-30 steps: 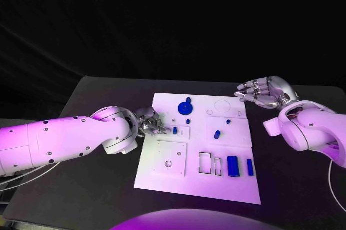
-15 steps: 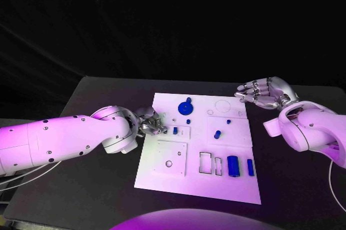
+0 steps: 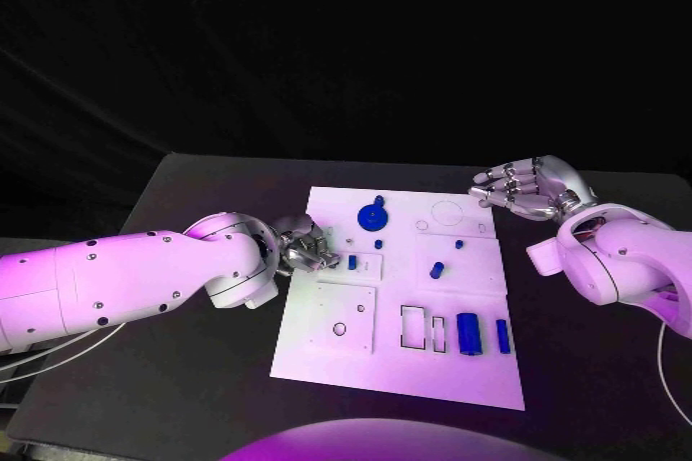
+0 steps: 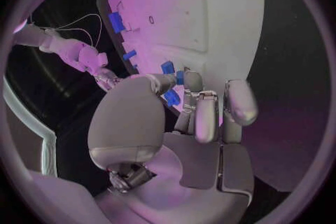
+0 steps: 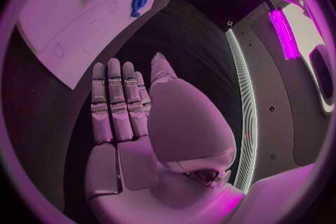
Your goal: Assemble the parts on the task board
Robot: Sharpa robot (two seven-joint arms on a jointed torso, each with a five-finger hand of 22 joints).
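The white task board (image 3: 397,366) lies mid-table. My left hand (image 3: 303,249) is at its left edge, over a small square plate (image 3: 369,266). Thumb and a finger pinch a small blue part (image 3: 352,262) standing there, which the left wrist view shows at the fingertips (image 4: 172,98). My right hand (image 3: 526,191) hovers off the board's far right corner and holds nothing; its fingers (image 5: 119,106) are stretched out. A blue disc (image 3: 372,217) sits at the board's far middle, also in the right wrist view (image 5: 139,1). Two blue bars (image 3: 467,333) lie beside two empty slots near the front right.
Small blue pegs stand on the board at its middle (image 3: 378,244) and on the right plate (image 3: 436,270). A square plate with a round hole (image 3: 340,317) sits at the front left. Black table (image 3: 188,381) surrounds the board on all sides.
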